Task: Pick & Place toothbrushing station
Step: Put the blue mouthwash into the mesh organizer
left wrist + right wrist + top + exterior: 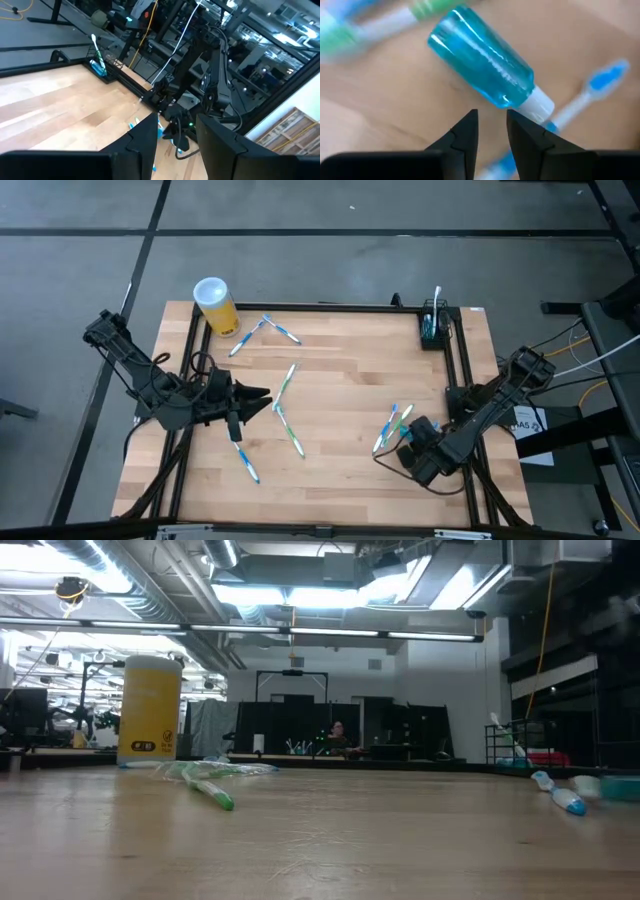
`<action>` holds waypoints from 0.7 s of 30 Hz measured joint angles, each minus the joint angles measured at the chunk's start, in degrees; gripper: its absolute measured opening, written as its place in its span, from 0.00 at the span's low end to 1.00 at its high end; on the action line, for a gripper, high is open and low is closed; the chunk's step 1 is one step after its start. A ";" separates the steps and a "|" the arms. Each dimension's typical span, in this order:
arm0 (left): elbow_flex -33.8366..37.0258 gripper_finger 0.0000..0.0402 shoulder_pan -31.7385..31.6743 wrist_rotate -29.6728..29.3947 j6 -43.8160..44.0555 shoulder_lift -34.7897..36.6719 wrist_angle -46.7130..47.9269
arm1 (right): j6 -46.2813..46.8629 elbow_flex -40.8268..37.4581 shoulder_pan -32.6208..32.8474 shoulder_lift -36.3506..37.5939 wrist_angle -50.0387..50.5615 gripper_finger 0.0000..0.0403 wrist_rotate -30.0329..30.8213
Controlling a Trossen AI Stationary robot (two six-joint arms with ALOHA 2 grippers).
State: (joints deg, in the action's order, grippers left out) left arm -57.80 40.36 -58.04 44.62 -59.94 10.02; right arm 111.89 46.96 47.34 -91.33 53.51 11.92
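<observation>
The toothbrushing station (435, 326) is a small black holder at the table's far right corner, standing on its base with a white toothbrush (437, 298) upright in it; the left wrist view also shows the station (99, 66). My right gripper (414, 444) points down near the right front. It is open just above a clear blue bottle (481, 64) with a white cap (538, 105), which lies on its side on the wood. My left gripper (256, 397) hovers open over the table's left half, holding nothing, and points toward the right arm (210, 75).
A yellow cup with a white lid (214, 303) stands at the far left corner. Loose toothbrushes lie at the far left (264, 330), in the middle (286, 408), near the left front (245, 461) and beside the bottle (389, 426). A black frame (320, 308) edges the table.
</observation>
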 joint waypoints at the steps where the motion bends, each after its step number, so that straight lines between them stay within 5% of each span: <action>1: 0.00 0.32 0.00 0.00 0.00 0.00 -0.03 | 0.49 0.02 -0.72 0.02 -0.28 0.26 1.90; 12: 0.00 0.32 0.00 -0.85 -2.45 0.00 -3.01 | -7.23 0.02 -12.52 0.00 -12.83 0.20 21.42; 21: 0.00 0.32 0.05 -1.01 -3.26 0.00 -2.99 | -16.73 8.55 -16.44 0.00 -7.02 0.15 19.84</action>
State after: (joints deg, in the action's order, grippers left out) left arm -57.80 40.41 -59.05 41.36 -59.94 7.03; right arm 95.16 55.51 30.89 -91.33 46.50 31.75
